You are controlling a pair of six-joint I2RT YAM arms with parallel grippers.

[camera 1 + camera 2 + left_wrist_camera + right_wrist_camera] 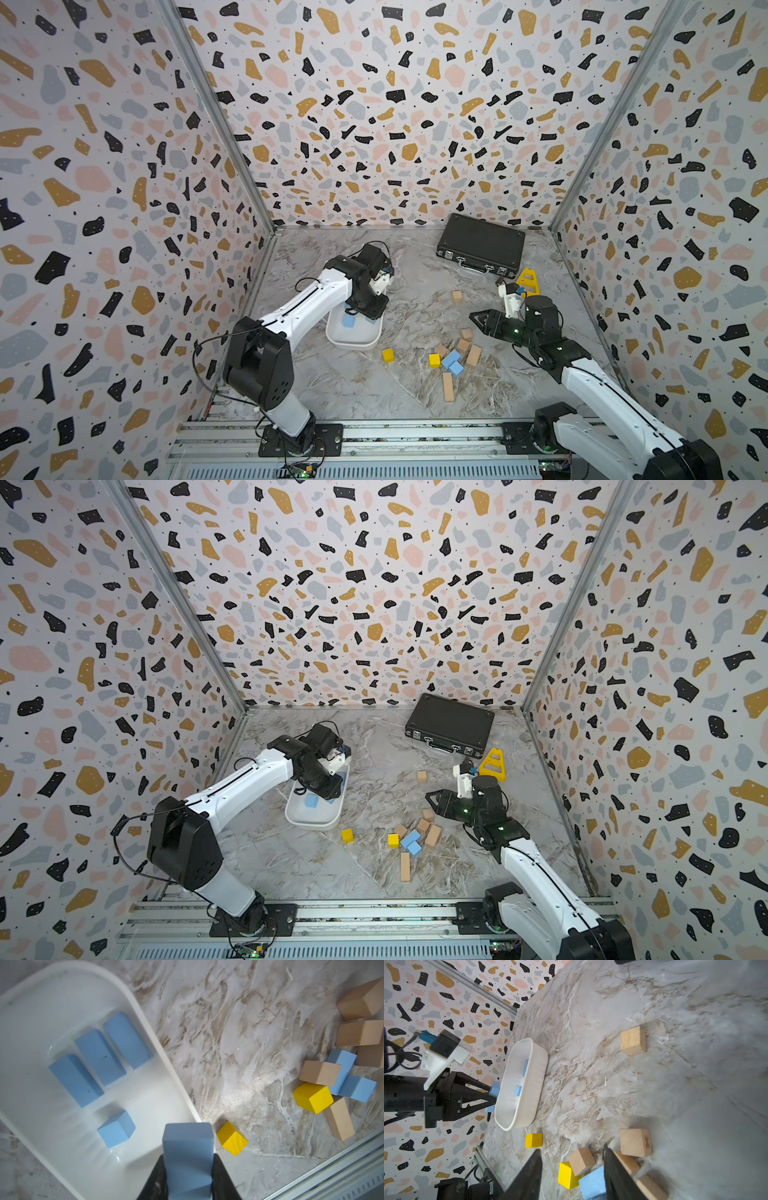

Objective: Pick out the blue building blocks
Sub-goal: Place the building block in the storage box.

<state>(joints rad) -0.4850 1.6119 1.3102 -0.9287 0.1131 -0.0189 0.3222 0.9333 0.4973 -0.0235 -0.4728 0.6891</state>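
Blue block (pixel 188 1159) was clamped in the left fingers (pixel 223 1182) over the white dish's (pixel 166 1057) rim by the worktop's (pixel 415 257) left edge, guessing to join four others (pixel 99 1057), while the right fingers (pixel 529 1178) hung apart, empty, near two more blues (pixel 452 360).

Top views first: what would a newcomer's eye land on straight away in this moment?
The left tool pinches a blue block over the rim of the white tray, which already holds four blue blocks. Next, the jumble of wooden blocks, yellow cubes and two blue blocks on the table by the open right tool. A shut black case sits at the back.
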